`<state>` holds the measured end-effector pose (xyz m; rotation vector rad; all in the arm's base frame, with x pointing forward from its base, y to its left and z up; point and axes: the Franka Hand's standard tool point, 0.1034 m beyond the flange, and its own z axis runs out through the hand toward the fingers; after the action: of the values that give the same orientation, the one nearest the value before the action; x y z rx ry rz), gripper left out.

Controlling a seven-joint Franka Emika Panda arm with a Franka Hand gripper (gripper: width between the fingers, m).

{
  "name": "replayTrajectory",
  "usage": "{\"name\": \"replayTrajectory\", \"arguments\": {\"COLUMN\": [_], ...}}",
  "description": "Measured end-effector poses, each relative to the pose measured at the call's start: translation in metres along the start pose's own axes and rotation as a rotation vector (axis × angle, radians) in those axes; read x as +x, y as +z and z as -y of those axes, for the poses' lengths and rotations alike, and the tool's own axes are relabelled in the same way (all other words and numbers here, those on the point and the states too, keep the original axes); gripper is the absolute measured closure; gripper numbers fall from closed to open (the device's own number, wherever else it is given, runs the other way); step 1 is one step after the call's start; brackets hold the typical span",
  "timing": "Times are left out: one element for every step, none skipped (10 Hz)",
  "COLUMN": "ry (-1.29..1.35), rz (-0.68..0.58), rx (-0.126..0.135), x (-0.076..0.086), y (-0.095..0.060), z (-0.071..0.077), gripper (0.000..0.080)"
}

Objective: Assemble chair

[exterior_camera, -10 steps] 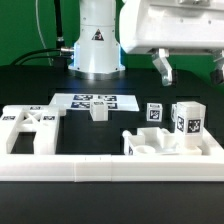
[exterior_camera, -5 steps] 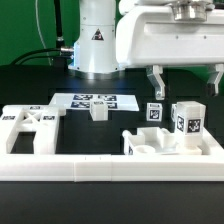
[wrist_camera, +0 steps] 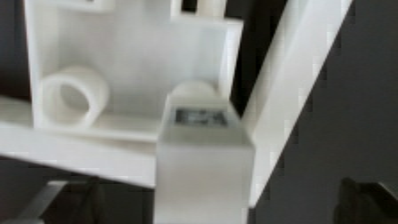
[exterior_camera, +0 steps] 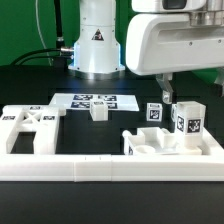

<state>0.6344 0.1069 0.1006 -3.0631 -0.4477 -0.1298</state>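
The chair lies in loose white parts. An X-braced panel [exterior_camera: 30,128] rests at the exterior view's left, and a small block [exterior_camera: 98,111] stands on the marker board [exterior_camera: 80,100]. At the right, two tagged square legs [exterior_camera: 155,113] [exterior_camera: 187,123] stand by a flat piece with a round hole [exterior_camera: 150,146]. My gripper [exterior_camera: 192,96] hangs open just above the larger leg; the right finger shows only partly. In the wrist view that tagged leg [wrist_camera: 201,125] runs up between my dark fingers [wrist_camera: 71,200], with gaps on both sides. The holed piece [wrist_camera: 80,100] lies beyond it.
A long white border rail [exterior_camera: 110,168] runs along the front of the black table. The robot base [exterior_camera: 97,45] stands at the back with cables to its left. The green backdrop is behind it.
My gripper has come down a little over the larger tagged leg. It stayed open. No part moved.
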Motion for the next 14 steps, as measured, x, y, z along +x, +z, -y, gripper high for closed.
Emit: {"name": "replayTrajectory", "arguments": {"ry": [0.009, 0.013, 0.015, 0.015, 0.015, 0.014, 0.010, 0.010, 0.011, 0.023, 0.039, 0.040, 0.075, 0.155], "rz": [0.003, 0.009, 0.012, 0.007, 0.008, 0.009, 0.008, 0.006, 0.008, 0.008, 0.008, 0.008, 0.008, 0.007], "rx": [-0.006, -0.007, -0.007, -0.009, -0.008, -0.007, -0.006, -0.007, -0.007, -0.006, -0.006, -0.006, -0.006, -0.004], "x": [-0.003, -0.005, -0.006, -0.007, -0.007, -0.006, -0.005, -0.005, -0.005, -0.005, -0.005, -0.005, -0.005, -0.005], "y": [0.009, 0.013, 0.017, 0.021, 0.021, 0.020, 0.018, 0.018, 0.019, 0.019, 0.019, 0.019, 0.019, 0.019], "z": [-0.007, -0.008, -0.008, -0.010, -0.010, -0.008, -0.006, -0.006, -0.006, -0.006, -0.006, -0.006, -0.006, -0.006], "gripper": [0.0150, 0.0150, 0.0150, 0.0150, 0.0150, 0.0196, 0.0196, 0.0389, 0.0515, 0.0514, 0.0514, 0.0514, 0.0514, 0.0514]}}
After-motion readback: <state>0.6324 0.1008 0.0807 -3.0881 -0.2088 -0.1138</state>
